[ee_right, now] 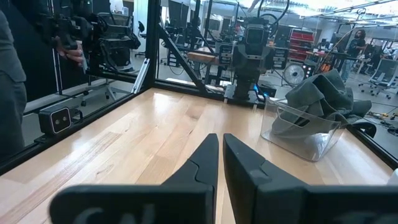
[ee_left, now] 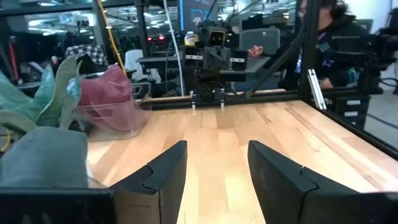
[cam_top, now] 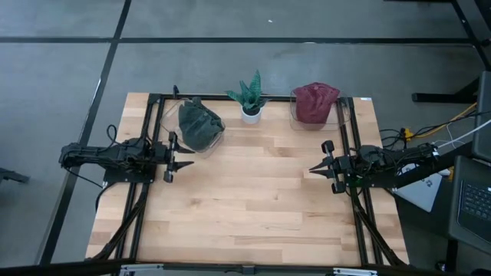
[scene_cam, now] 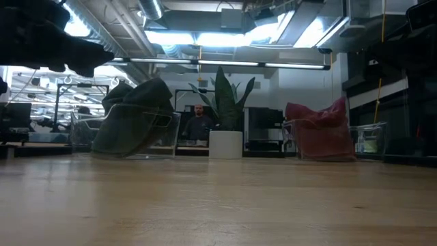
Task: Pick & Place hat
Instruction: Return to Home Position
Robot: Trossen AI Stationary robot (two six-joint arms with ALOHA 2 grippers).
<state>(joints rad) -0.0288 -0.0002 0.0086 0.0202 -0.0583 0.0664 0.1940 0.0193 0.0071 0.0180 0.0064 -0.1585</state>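
Note:
A dark grey-green hat (cam_top: pixel 201 126) (scene_cam: pixel 136 116) (ee_right: pixel 317 99) lies crumpled in a clear bin at the table's far left, bulging above the rim. A maroon hat (cam_top: pixel 314 102) (scene_cam: pixel 317 130) (ee_left: pixel 106 93) sits the same way in a second clear bin at the far right. My left gripper (cam_top: pixel 190 158) (ee_left: pixel 217 149) is open, just on the near side of the grey-green hat's bin, pointing toward the table's right. My right gripper (cam_top: pixel 312 170) (ee_right: pixel 221 138) is shut at the right side, pointing left, on the near side of the maroon hat's bin.
A potted plant (cam_top: pixel 251 100) (scene_cam: pixel 225 113) stands between the two bins at the far edge. Bare wooden tabletop (cam_top: pixel 253 199) stretches between and on the near side of the grippers. Black frame rails (cam_top: pixel 146 199) run along both sides. People show in the room beyond the table.

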